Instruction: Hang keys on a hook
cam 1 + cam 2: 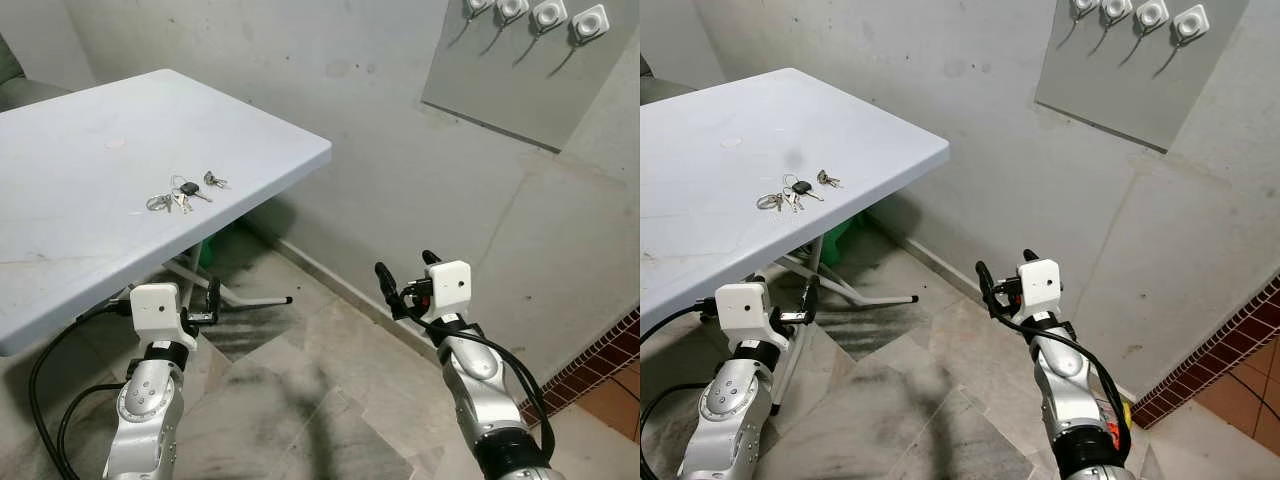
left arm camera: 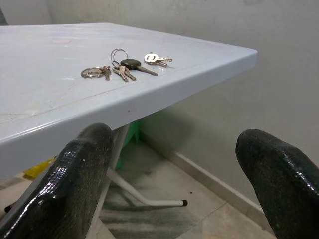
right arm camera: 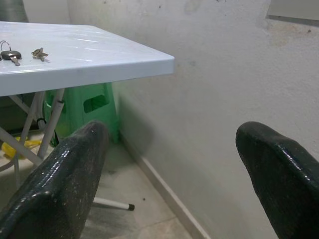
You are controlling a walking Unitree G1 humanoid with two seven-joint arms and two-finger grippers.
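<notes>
Left wrist view: keys (image 2: 122, 68) on table (image 2: 45, 94), well beyond spread empty fingers (image 2: 82, 164).

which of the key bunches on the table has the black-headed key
The middle bunch, on the large ring. The left bunch and the small right bunch are all bare metal.

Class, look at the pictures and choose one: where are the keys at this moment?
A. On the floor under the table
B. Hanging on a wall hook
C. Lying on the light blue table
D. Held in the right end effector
C. The keys lie on the light blue table, near its edge, while both the left end effector and the right end effector are open and hold nothing.
</notes>
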